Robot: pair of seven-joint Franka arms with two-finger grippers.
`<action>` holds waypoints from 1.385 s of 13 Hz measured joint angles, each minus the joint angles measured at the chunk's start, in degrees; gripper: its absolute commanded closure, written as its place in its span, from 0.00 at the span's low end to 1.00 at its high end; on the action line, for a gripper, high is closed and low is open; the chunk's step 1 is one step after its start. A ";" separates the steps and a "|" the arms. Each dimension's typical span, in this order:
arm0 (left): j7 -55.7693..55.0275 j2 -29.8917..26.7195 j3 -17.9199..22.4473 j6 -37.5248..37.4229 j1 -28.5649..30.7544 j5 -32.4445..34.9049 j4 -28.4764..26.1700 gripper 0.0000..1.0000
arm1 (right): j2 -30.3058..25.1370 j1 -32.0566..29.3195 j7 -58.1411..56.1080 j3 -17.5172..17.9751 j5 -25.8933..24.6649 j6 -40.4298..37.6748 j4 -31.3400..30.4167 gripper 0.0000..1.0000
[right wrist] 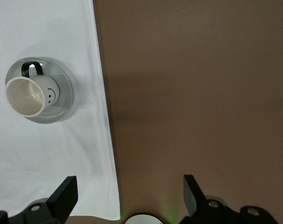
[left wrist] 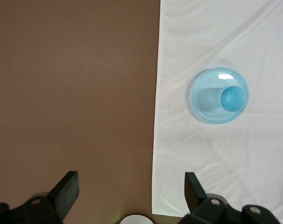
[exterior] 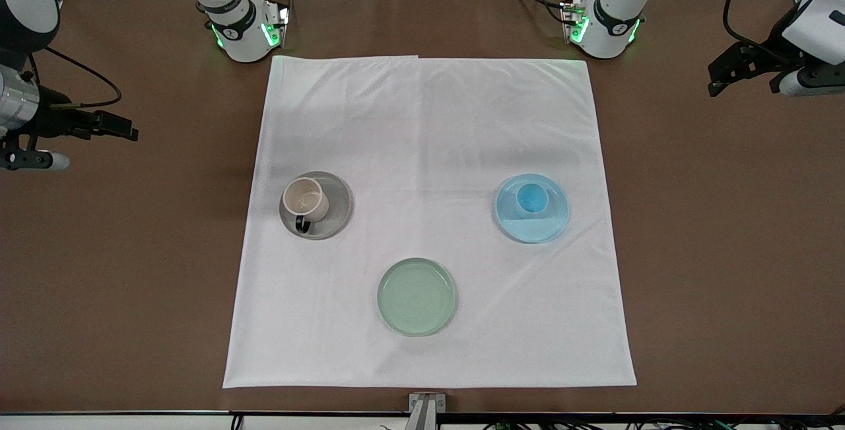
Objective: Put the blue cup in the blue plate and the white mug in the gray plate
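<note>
The cup (exterior: pixel 532 198) stands upright in the blue plate (exterior: pixel 532 225), off-centre toward the robots' edge, and the mug (exterior: pixel 305 199) stands upright in the gray plate (exterior: pixel 337 209), handle toward the front camera, with the green plate (exterior: pixel 416 296) bare and nearer the camera between them; both placements look done. The left gripper (left wrist: pixel 131 189) hangs wide apart over bare table off the left arm's end of the cloth (exterior: pixel 422 119); the right gripper (right wrist: pixel 130 190) hangs wide too off the right arm's end. What's left, I judge, is simply to hold both arms high and clear, with no sweep back over the plates.
</note>
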 measured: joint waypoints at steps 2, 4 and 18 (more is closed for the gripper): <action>0.00 0.18 0.00 0.09 0.00 0.00 0.02 0.00 | -0.28 0.00 0.00 0.51 -0.37 0.33 2.47 0.00; 0.00 0.33 0.04 0.18 0.01 0.00 0.13 0.00 | -0.51 0.01 0.00 0.76 -0.66 0.30 5.67 0.00; 0.00 2.11 0.14 0.39 0.05 0.00 2.32 0.00 | -0.66 -0.01 0.01 0.65 -0.73 -0.09 15.74 0.00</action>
